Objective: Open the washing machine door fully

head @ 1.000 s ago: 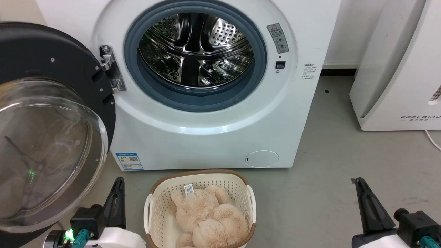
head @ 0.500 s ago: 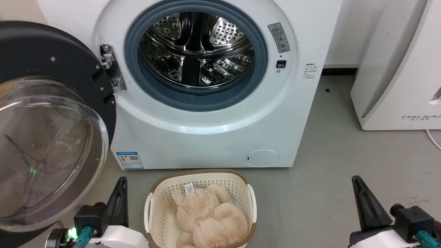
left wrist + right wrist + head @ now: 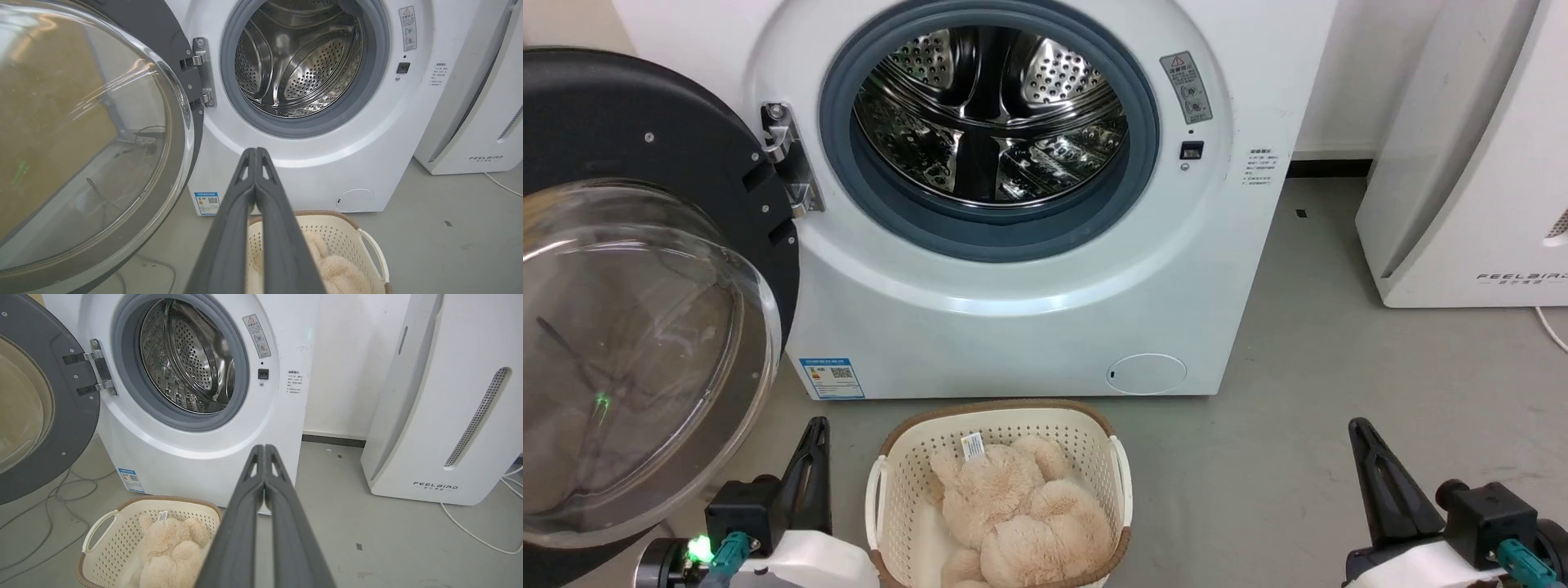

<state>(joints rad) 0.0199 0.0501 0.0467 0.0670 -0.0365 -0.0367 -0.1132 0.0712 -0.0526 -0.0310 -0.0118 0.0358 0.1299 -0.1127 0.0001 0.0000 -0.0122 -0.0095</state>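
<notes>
**While our hands idle, the door stands wide**

As our left hand (image 3: pixel 255 151) and right hand (image 3: pixel 264 446) hang low, fingers pressed together on nothing, we judge the job done or nearly so. Past the perforated basket (image 3: pixel 996 406) on the floor, the washing machine door (image 3: pixel 629 327), glossy black around bulging glass, hangs swung out left of the white washing machine (image 3: pixel 1013 327) and its dimpled steel drum (image 3: pixel 988 114).

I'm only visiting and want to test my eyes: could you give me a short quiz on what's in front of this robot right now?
1. True or false: the washing machine door stands open.
2. What lies in the basket? A) towels B) a plush toy C) shoes
3. Fill in: the left hand and the right hand each have their two fingers pressed ____.
Key: 1 true; 2 B; 3 together.
</notes>
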